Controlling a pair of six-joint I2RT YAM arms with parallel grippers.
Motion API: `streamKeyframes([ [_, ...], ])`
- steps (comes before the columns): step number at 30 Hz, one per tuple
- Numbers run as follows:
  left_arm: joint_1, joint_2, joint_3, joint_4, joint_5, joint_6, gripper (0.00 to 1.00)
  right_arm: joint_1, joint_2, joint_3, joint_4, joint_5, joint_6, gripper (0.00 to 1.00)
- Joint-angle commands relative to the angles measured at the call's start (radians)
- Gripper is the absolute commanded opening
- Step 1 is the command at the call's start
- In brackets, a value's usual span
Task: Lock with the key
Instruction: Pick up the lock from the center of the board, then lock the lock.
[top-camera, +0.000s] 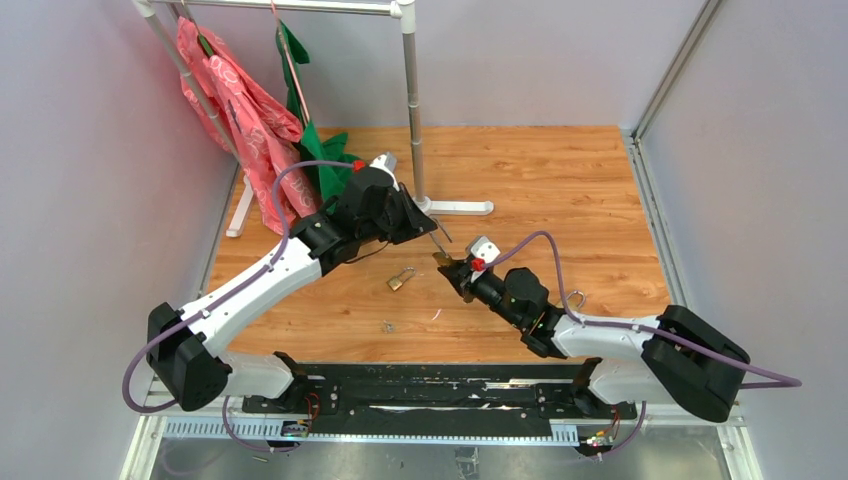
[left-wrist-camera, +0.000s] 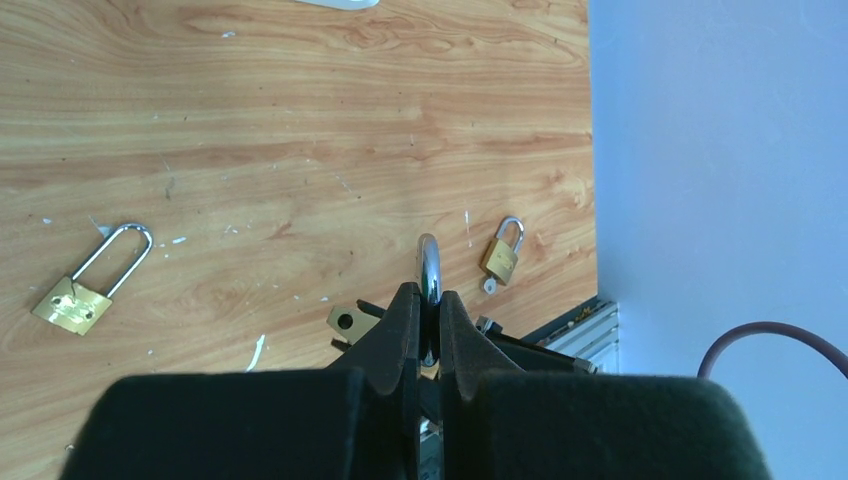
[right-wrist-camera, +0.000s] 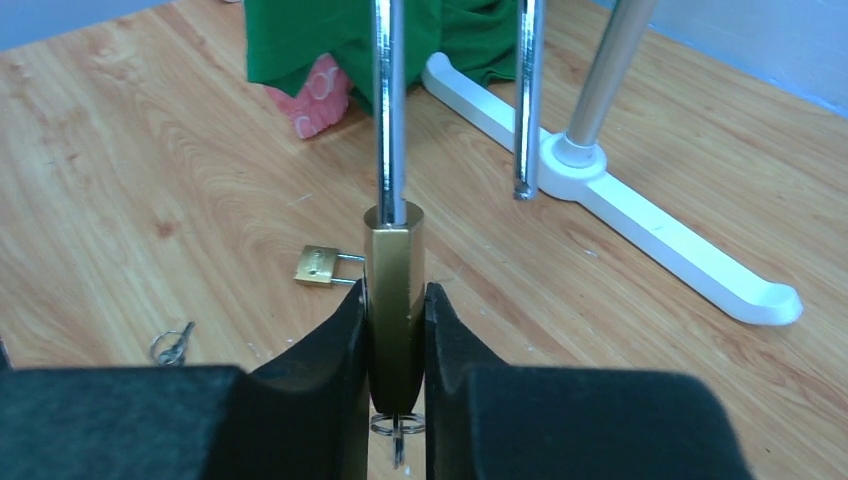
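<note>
A brass padlock (right-wrist-camera: 393, 250) is held in the air between both grippers. My right gripper (right-wrist-camera: 394, 300) is shut on its brass body, fingers pressed against both flat sides. The long chrome shackle (right-wrist-camera: 388, 100) rises from the body, and its free leg (right-wrist-camera: 527, 110) hangs out of the body, so the lock stands open. A key on a small ring (right-wrist-camera: 397, 428) hangs below the body. My left gripper (left-wrist-camera: 429, 295) is shut on the shackle's bend (left-wrist-camera: 430, 262). In the top view the left gripper (top-camera: 425, 226) and the right gripper (top-camera: 452, 268) meet mid-table.
A small padlock (top-camera: 401, 280) lies just left of the grippers and loose keys (top-camera: 387, 325) lie nearer the front. Another padlock (top-camera: 577, 298) lies by the right arm. The clothes rack's white base (top-camera: 455, 207) and pole (top-camera: 411, 90), with pink and green garments (top-camera: 250, 120), stand behind.
</note>
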Motion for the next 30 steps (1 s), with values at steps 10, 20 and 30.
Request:
streamKeyframes([
  [10,0.009,-0.074,0.078,-0.04,-0.013,0.104,0.53,-0.015,-0.264,0.145,-0.48,-0.004,0.085,0.0],
  [20,0.088,-0.346,0.001,-0.079,0.312,0.774,0.77,-0.265,-0.461,0.425,-1.084,-0.53,0.163,0.0],
  [30,0.089,-0.313,0.06,-0.186,0.733,0.952,0.78,-0.317,-0.433,0.597,-1.24,-0.971,0.12,0.0],
])
